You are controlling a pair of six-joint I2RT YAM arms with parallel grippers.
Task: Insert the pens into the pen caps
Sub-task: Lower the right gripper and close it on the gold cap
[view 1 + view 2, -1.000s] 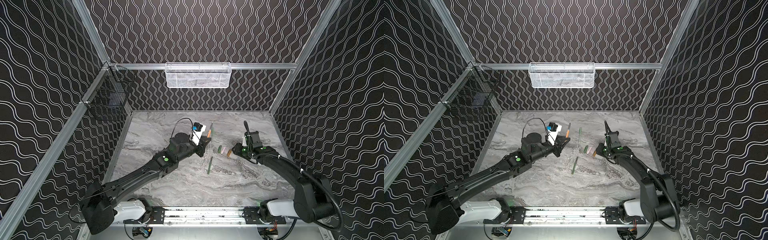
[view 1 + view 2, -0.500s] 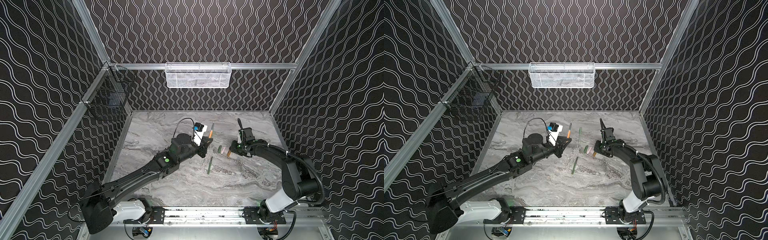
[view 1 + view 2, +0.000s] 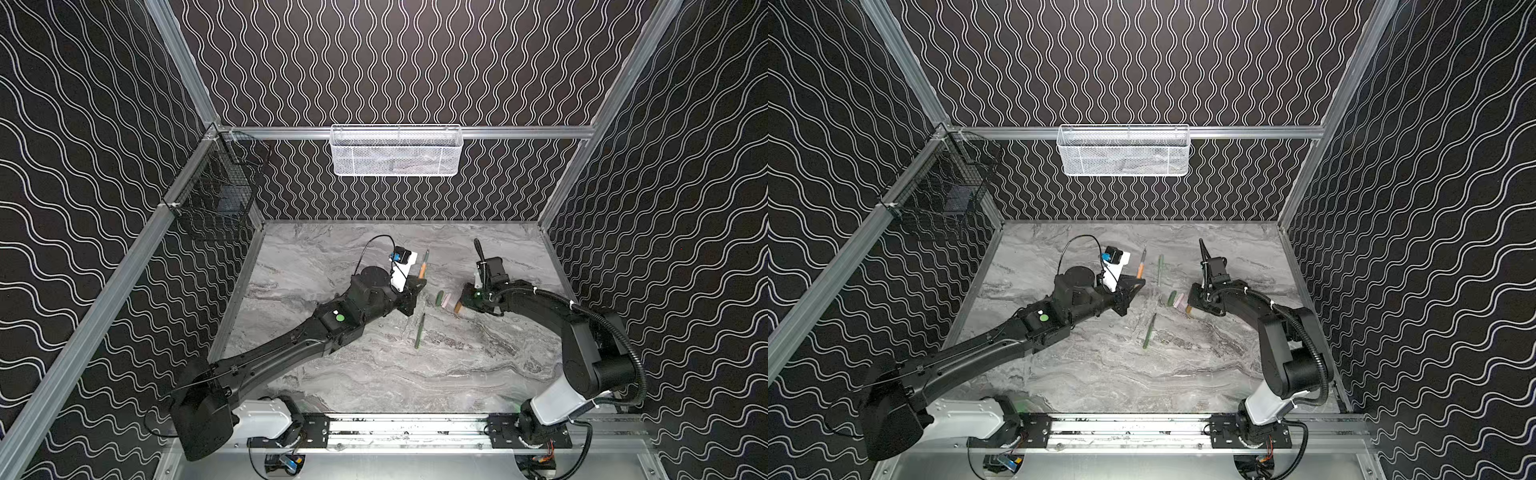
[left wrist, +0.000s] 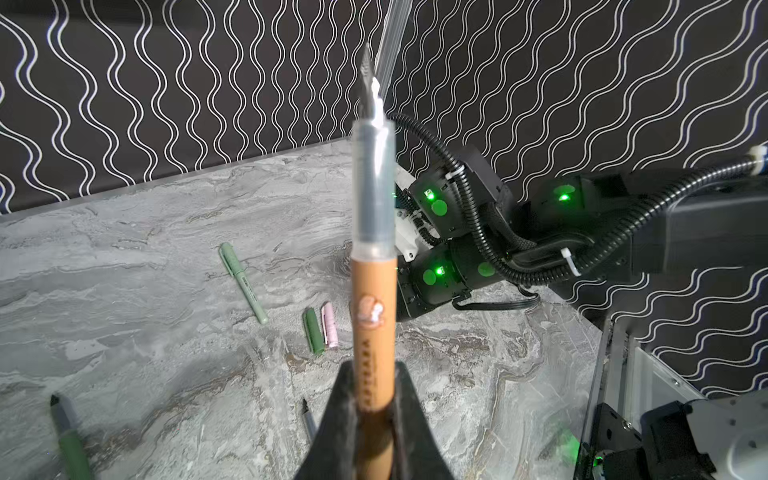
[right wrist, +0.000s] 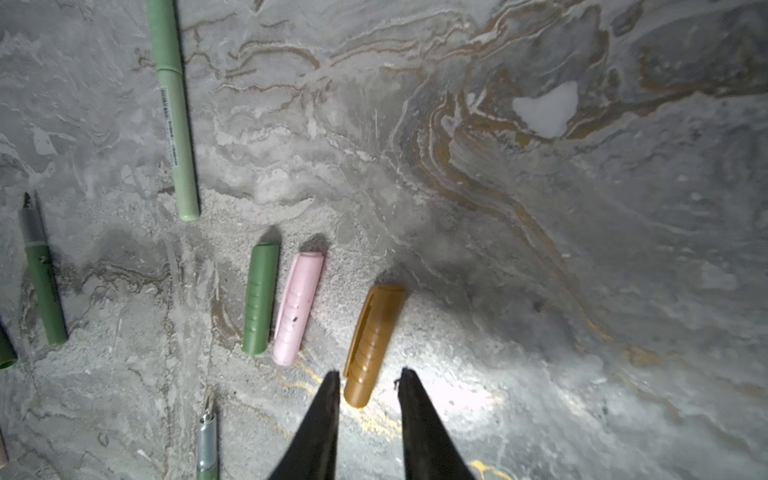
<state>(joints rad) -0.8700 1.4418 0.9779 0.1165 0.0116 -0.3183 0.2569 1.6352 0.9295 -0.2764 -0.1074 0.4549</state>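
Pink cap (image 5: 298, 309) near orange-brown cap (image 5: 374, 340), bare tabletop (image 5: 582, 332) on other side

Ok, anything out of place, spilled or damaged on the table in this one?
Nothing stands out. The left tool holds the orange-brown pen by its barrel, and the right tool straddles the orange-brown cap on the table. The dark green cap and pink cap lie side by side, intact, and no ink is spilled.

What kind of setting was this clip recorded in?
Most likely a lab robot cell: wavy-patterned walls on an aluminium frame, a left arm and right arm mounted on a front rail, and a marble-look table.
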